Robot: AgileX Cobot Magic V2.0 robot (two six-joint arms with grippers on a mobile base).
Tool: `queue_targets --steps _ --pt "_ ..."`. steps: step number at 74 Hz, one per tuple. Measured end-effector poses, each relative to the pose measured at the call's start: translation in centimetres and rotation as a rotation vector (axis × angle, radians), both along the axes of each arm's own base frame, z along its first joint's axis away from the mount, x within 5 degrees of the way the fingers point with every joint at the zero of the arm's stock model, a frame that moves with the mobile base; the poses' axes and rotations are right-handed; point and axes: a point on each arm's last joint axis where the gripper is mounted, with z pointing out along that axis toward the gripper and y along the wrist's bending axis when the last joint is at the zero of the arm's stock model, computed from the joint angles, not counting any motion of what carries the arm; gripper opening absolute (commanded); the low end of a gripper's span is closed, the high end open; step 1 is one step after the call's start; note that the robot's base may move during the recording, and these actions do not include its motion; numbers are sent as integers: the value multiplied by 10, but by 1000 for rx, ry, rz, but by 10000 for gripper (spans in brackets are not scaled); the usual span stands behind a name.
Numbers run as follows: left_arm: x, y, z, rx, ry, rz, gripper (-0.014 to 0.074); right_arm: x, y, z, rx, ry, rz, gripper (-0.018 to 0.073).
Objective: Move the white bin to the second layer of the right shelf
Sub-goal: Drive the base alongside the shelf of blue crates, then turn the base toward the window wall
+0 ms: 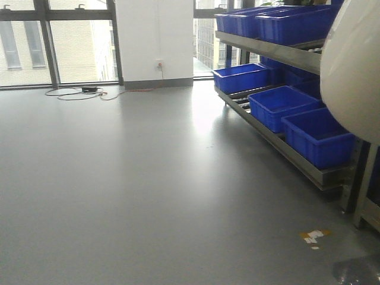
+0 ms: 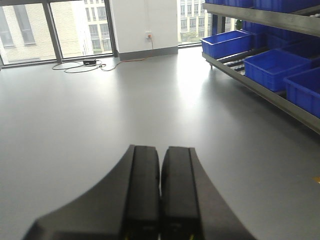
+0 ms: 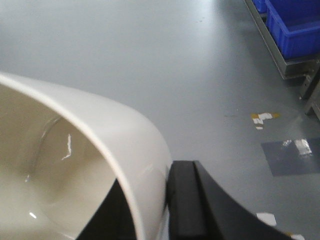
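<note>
R gripper (image 3: pixel 150 200) jaws clenched on wall of white bin (image 3: pixel 107 132), a glossy cream tub w/ smooth rounded rim, held above grey floor (image 1: pixel 148 178) near right, beside steel rack (image 1: pixel 279 54) w/ blue crates (image 1: pixel 279 107); L gripper (image 2: pixel 160 165) jaws pressed together, empty.

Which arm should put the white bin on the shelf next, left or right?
Right. The right gripper grips the white bin by its wall; the left gripper is shut on nothing.
</note>
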Motion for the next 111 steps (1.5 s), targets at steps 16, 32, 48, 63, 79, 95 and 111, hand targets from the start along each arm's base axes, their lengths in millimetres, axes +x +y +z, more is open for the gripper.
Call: queue_targets --steps 16,32,48,63,79,95,111 --pt "0 0 0 0 0 0 85 0 0 0 0 0 0 56" --pt "0 0 0 0 0 0 85 0 0 0 0 0 0 56" --pt "0 0 0 0 0 0 85 0 0 0 0 0 0 56" --pt "0 0 0 0 0 0 85 0 0 0 0 0 0 56" --pt "0 0 0 0 0 0 85 0 0 0 0 0 0 56" --pt "0 0 0 0 0 0 85 0 0 0 0 0 0 56" --pt "0 0 0 0 0 0 85 0 0 0 0 0 0 56"
